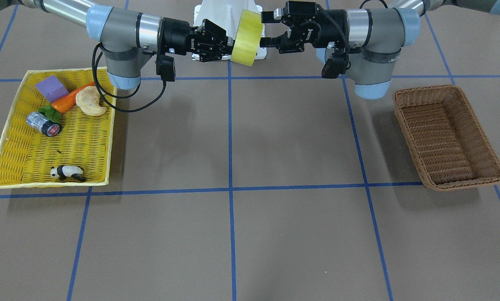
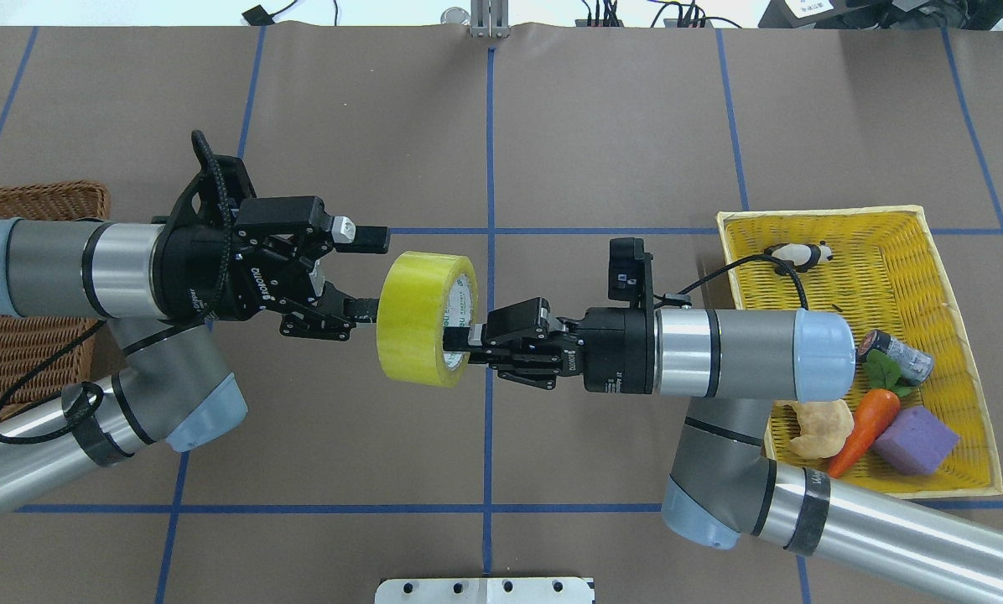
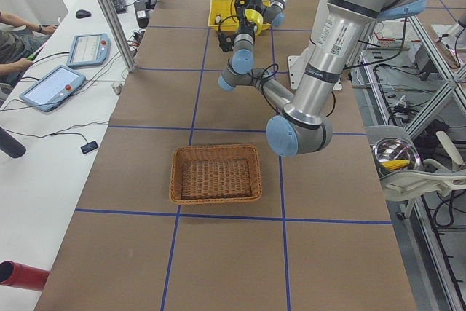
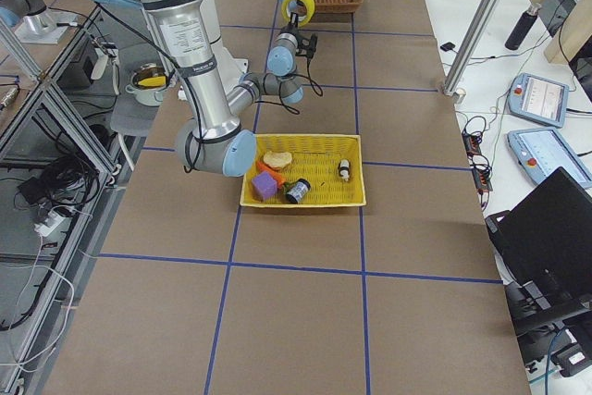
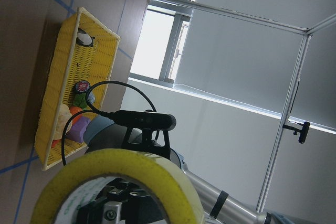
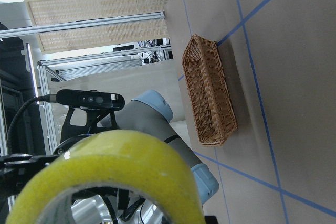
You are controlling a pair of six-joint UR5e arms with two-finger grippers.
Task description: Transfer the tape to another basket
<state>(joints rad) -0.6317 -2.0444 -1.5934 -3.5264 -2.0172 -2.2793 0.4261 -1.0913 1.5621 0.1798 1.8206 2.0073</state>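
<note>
The yellow tape roll hangs in mid-air above the table's middle and also shows in the overhead view. My right gripper is shut on its rim from the yellow tray's side, with one finger in the white core. My left gripper is open on the opposite side, its fingertips at the roll's edge, one above and one below. The front view shows the same for the left gripper. The roll shows low in both wrist views. The brown wicker basket stands empty on my left, partly under my left arm overhead.
The bright yellow woven tray on my right holds a carrot, a purple block, a pastry, a silver-and-black cylinder and a panda toy. Blue tape lines grid the brown table.
</note>
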